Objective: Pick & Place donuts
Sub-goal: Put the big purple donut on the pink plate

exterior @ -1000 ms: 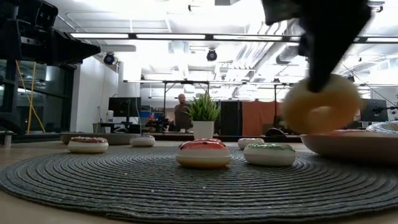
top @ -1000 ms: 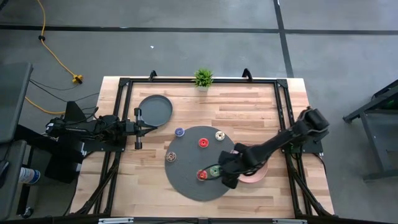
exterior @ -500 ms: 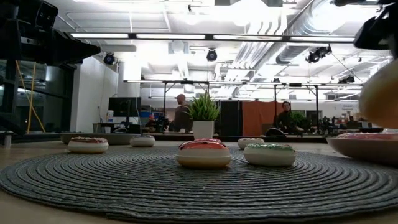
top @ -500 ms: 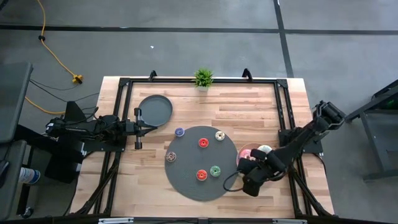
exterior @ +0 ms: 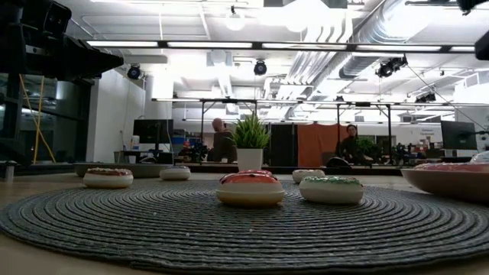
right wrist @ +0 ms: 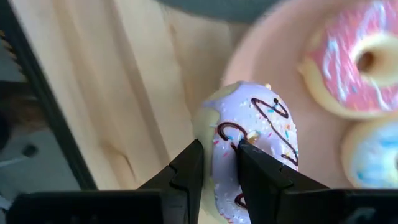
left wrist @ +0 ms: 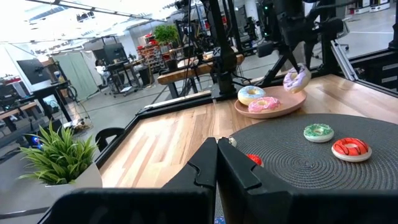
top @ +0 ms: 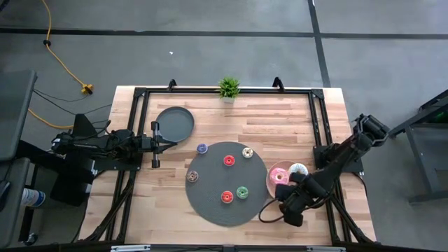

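My right gripper (right wrist: 217, 149) is shut on a lilac-frosted donut (left wrist: 295, 79) and hangs over the near rim of the pink plate (top: 271, 183) at the table's right. A pink donut (top: 280, 177) and a light blue one (top: 299, 169) lie flat on that plate. Several tiny donuts lie flat on the round dark mat (top: 210, 203), among them a red one (top: 227, 197) and a green one (top: 242, 192). My left gripper (left wrist: 217, 146) waits shut and level at the table's left side, touching nothing. My right gripper pinches the lilac donut's ring (right wrist: 231, 144) between its two fingers, one finger (right wrist: 258, 171) on the frosted face and the other on the plain cream side. The fingers point down from above. The donut hangs on edge below them, clear of the plate.
A dark grey plate (top: 174, 123) stands at the far left of the table. A small potted plant (top: 228, 88) stands at the far edge. Bare wood lies between the mat and the far edge. People show in the room behind the table.
My right gripper has carried the lilac donut from above the mat's near right part toward the table's right edge, to the pink plate's near rim, rolling somewhat on the way. The donut has stayed hanging in the hold, clear of the table.
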You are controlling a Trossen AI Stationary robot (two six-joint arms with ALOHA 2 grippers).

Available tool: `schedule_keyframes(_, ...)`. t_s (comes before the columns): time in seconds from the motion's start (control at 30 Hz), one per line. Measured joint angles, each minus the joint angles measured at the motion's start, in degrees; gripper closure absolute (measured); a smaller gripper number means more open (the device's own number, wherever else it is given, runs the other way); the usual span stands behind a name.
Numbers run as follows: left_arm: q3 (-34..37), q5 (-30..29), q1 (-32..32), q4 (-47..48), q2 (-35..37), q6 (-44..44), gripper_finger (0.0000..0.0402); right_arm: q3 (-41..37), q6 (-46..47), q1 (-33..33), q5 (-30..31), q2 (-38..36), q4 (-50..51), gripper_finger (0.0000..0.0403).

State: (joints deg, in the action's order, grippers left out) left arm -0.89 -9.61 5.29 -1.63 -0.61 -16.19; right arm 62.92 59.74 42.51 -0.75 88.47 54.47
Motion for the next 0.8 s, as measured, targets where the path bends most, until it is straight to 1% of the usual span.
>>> schedule_keyframes(0.23,0.0,0.0,0.0,0.0,0.0,0.0,0.0401,0.0,3.5,1.9,-0.1,0.0,6.0,0.0316)
schedule_keyframes(0.57,0.0,0.0,0.0,0.0,0.0,0.0,0.0401,0.0,6.3,1.9,4.9,0.0,9.3,0.0316)
schedule_keyframes(0.8,0.0,0.0,0.0,0.0,0.0,0.0,0.0401,-0.1,9.8,1.9,3.7,0.0,10.3,0.0316)
